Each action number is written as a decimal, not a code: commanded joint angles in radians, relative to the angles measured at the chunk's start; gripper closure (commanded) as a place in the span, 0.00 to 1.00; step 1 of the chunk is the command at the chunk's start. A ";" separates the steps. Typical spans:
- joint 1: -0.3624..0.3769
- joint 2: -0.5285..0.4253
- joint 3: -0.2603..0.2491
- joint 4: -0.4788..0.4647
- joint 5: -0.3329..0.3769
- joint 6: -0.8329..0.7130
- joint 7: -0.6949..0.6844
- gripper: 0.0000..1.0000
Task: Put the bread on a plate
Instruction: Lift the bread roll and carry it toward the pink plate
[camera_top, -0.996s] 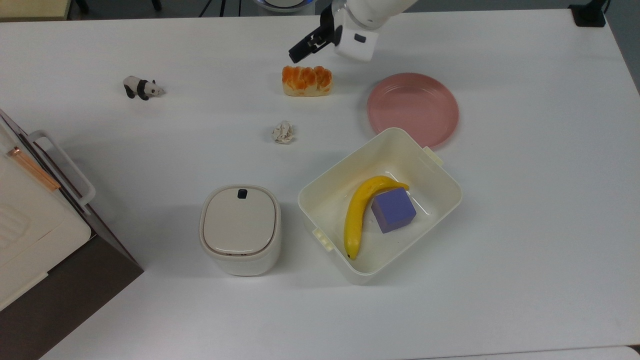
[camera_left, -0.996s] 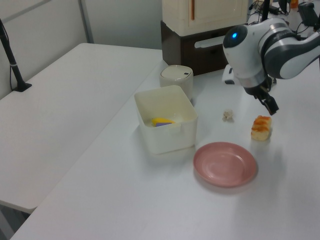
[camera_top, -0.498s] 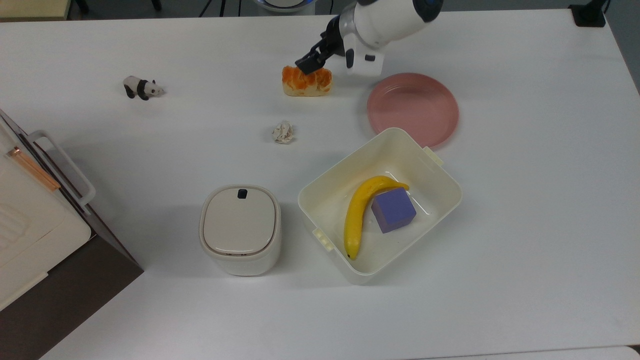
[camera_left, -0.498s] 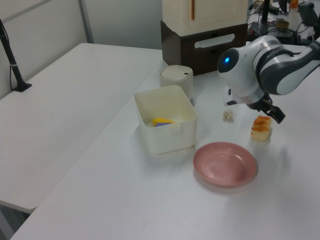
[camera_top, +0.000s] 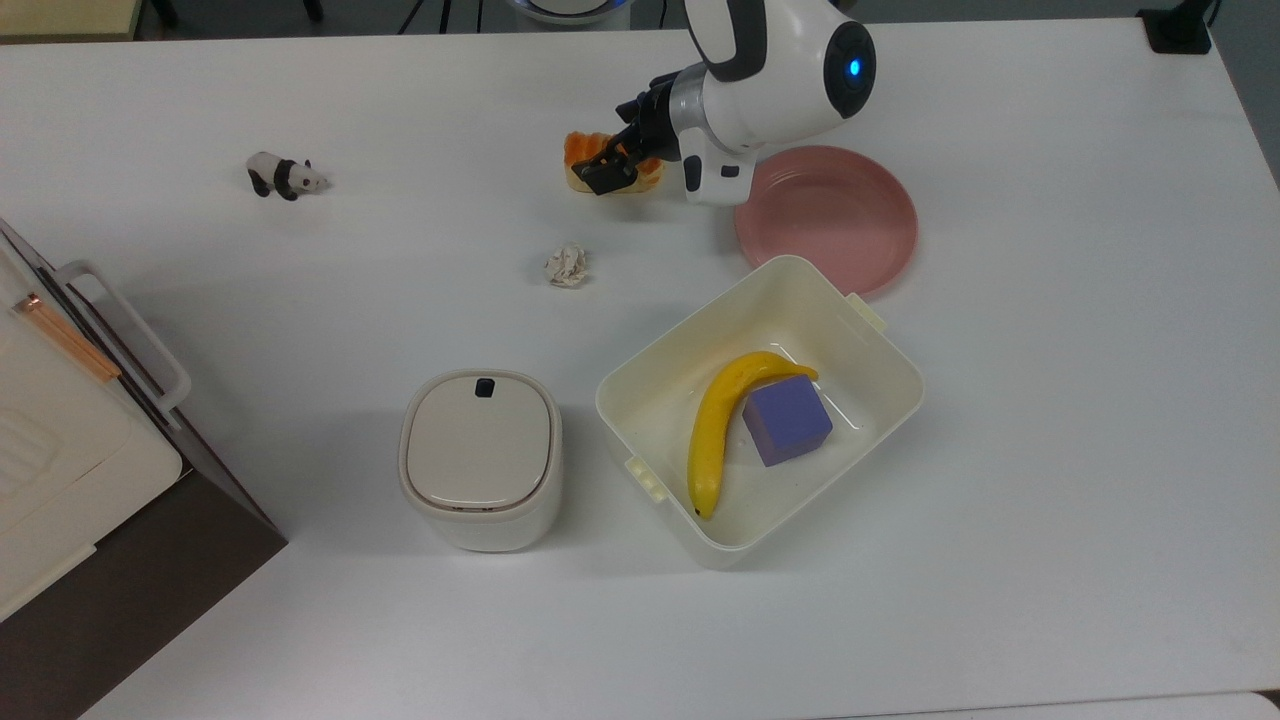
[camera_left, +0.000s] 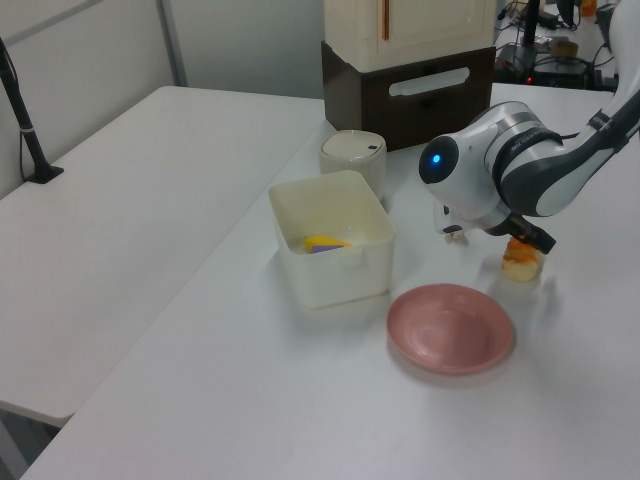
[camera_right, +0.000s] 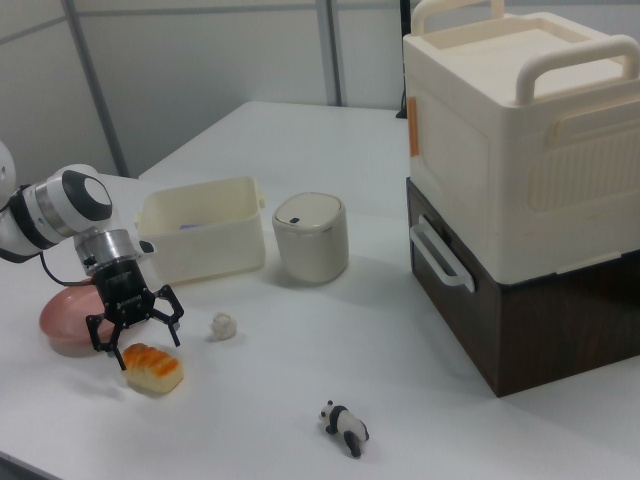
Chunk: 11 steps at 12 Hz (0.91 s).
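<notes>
Gripper (camera_right: 135, 338) spread wide, grasping nothing, poised directly over the bread (camera_right: 152, 368), which lies on the table (camera_top: 1050, 420) just beside the plate (camera_top: 840, 215), on the top view's left of it. For a sound grasp, the fingers should probably descend astride the loaf's narrow width and close gently on its pale sides. Open tabletop separates bread from plate; the bin (camera_top: 870, 400) touches the plate's near rim in the top view, so the transfer is best made directly across, away from that wall.
</notes>
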 joint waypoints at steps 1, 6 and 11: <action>0.003 0.003 0.005 0.002 -0.014 -0.013 0.001 0.07; 0.004 0.025 0.013 -0.018 -0.024 -0.016 0.004 0.09; 0.001 0.029 0.019 -0.006 -0.030 -0.014 0.003 0.71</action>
